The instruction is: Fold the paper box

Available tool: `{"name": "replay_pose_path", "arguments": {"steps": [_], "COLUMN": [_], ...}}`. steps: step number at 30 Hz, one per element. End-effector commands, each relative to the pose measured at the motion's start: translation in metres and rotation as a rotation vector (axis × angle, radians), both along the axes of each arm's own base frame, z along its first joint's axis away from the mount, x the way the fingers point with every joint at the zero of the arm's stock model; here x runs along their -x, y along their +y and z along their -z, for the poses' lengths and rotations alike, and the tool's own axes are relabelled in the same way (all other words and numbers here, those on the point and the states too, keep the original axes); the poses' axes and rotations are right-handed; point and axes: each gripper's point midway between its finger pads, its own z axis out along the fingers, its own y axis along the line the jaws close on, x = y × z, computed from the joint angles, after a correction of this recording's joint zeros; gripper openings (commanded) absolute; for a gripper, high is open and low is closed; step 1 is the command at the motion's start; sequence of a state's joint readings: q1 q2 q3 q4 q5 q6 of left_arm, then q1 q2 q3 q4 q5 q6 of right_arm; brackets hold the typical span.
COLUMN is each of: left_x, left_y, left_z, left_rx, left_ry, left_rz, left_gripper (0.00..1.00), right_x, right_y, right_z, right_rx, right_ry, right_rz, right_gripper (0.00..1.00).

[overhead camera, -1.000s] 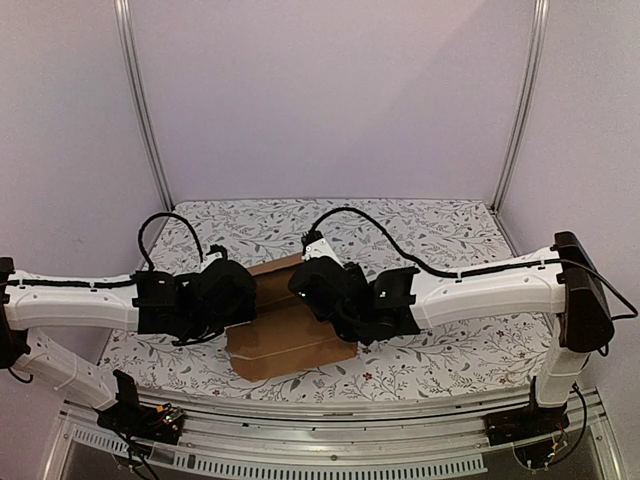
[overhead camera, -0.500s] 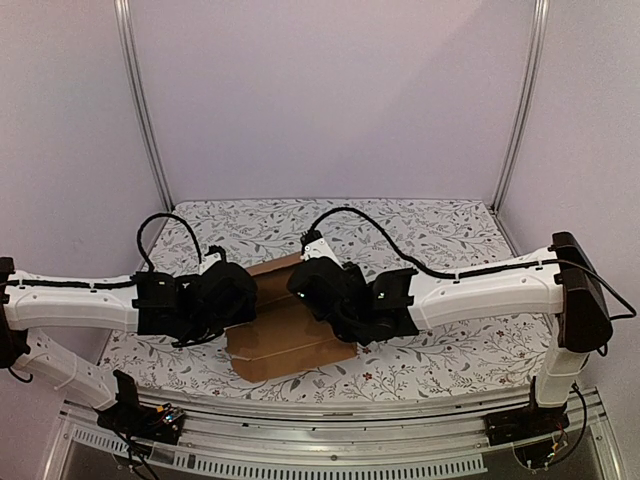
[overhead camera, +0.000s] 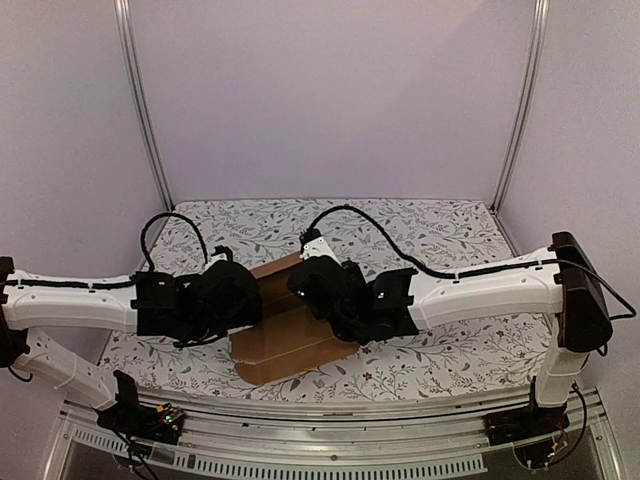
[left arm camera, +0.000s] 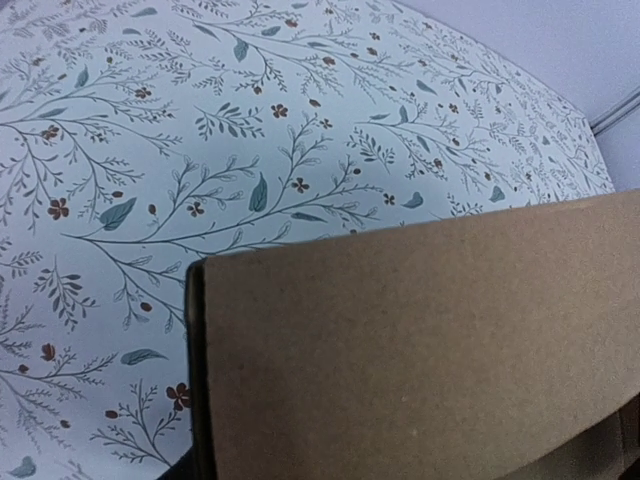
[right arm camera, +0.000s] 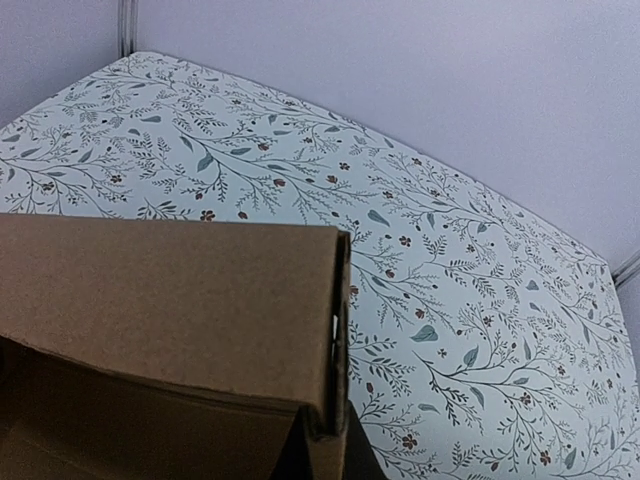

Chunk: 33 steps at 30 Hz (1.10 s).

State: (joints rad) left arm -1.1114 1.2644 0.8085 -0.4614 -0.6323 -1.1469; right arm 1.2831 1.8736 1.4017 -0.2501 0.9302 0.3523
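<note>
The paper box point(overhead camera: 290, 340) is plain brown cardboard and lies partly folded on the table between my two grippers, with a flat flap toward the near edge. My left gripper point(overhead camera: 228, 296) is at its left side. In the left wrist view a cardboard panel point(left arm camera: 420, 340) fills the lower right, with one dark finger point(left arm camera: 196, 380) pressed along its left edge; the other finger is hidden. My right gripper point(overhead camera: 322, 287) is at the box's right side. In the right wrist view it point(right arm camera: 330, 445) pinches a doubled upright wall point(right arm camera: 170, 290) of the box.
The table wears a white cloth with a leaf and flower print point(overhead camera: 430, 235). Purple walls and metal posts point(overhead camera: 140, 110) close in the back and sides. A metal rail point(overhead camera: 330, 440) runs along the near edge by the arm bases.
The box and my left gripper have shifted slightly to the right; the front flap has slid with them. My left gripper is opening; the right grip looks unchanged.
</note>
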Motion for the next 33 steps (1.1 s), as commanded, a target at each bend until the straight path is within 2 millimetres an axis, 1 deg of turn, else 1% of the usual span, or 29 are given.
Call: {"name": "replay_pose_path", "arguments": {"steps": [1,6,10,12,15,18,21,23,25,29,33], "left_x": [0.005,0.014,0.025,0.032,0.042,0.046,0.045,0.042,0.037,0.031,0.024], "left_y": [-0.014,-0.008,-0.014,-0.013,-0.003,0.018,0.033,0.039,0.042,0.039,0.031], "left_z": [-0.010,-0.004,-0.012,-0.016,-0.022,-0.038,-0.059,-0.071,-0.078,-0.083,-0.077], "left_rx": [0.040,0.030,0.015,0.001,-0.027,-0.029,-0.013,-0.005,-0.015,-0.039,-0.039], "left_ry": [0.004,0.035,0.024,0.025,0.013,-0.044,-0.120,-0.162,-0.188,-0.210,-0.205], "left_rz": [0.043,0.081,0.229,0.291,0.357,0.371,0.370,0.369,0.375,0.393,0.407], "left_gripper": [0.47,0.54,0.61,0.65,0.67,0.70,0.71,0.71,0.71,0.71,0.71], "right_x": [-0.001,-0.008,-0.015,-0.018,-0.022,-0.025,-0.029,-0.031,-0.031,-0.025,-0.013], "right_y": [0.003,-0.004,-0.011,-0.016,-0.019,-0.021,-0.014,-0.009,-0.004,0.006,0.015], "right_z": [0.007,0.011,0.019,0.023,0.027,0.031,0.039,0.048,0.054,0.060,0.065], "right_rx": [0.025,0.035,0.049,0.039,0.018,0.028,-0.018,-0.049,-0.087,-0.131,-0.166], "right_ry": [-0.009,-0.003,0.008,0.014,0.029,0.020,0.032,0.055,0.065,0.026,-0.006], "right_rz": [-0.004,0.008,0.011,0.014,0.003,-0.020,-0.085,-0.142,-0.197,-0.316,-0.434], "right_gripper": [0.00,0.00,0.00,0.00,0.00,0.00,0.00,0.00,0.00,0.00,0.00]}}
